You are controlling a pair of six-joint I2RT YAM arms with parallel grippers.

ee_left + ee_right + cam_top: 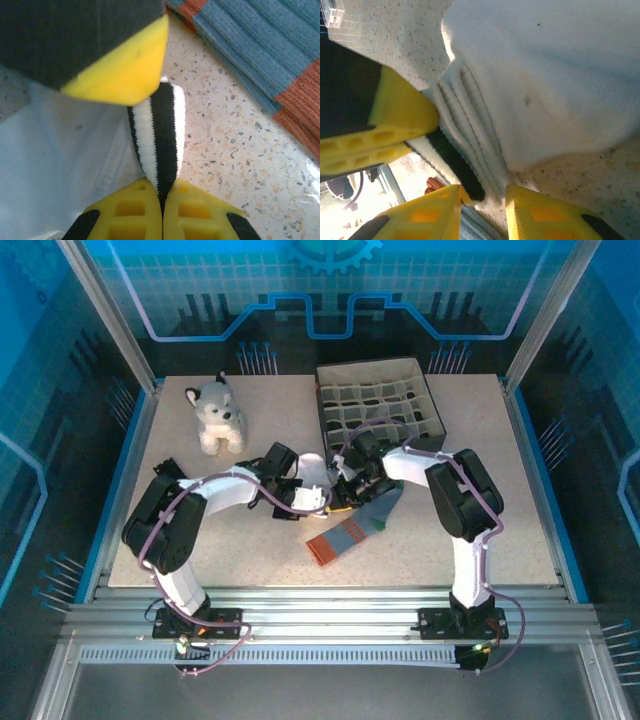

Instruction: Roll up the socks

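Note:
The white sock (312, 472) lies bunched at the table's middle, between both arms. My left gripper (163, 194) is shut on its black-striped cuff (159, 135), pinched tight between the yellow fingertips; in the top view this gripper (318, 502) sits at the sock's near edge. My right gripper (485, 195) stands open, its fingertips a little apart either side of the folded cuff edge (470, 150), with the white sock's body (545, 75) beyond. The grey-blue sock (358, 527) lies flat just right of the grippers, its orange-red cuff (325, 548) nearest me.
A plush husky (218, 416) sits at the back left. A dark divided box (378, 405) stands at the back, right of centre. The right gripper's yellow finger (120, 70) hangs close over the cuff in the left wrist view.

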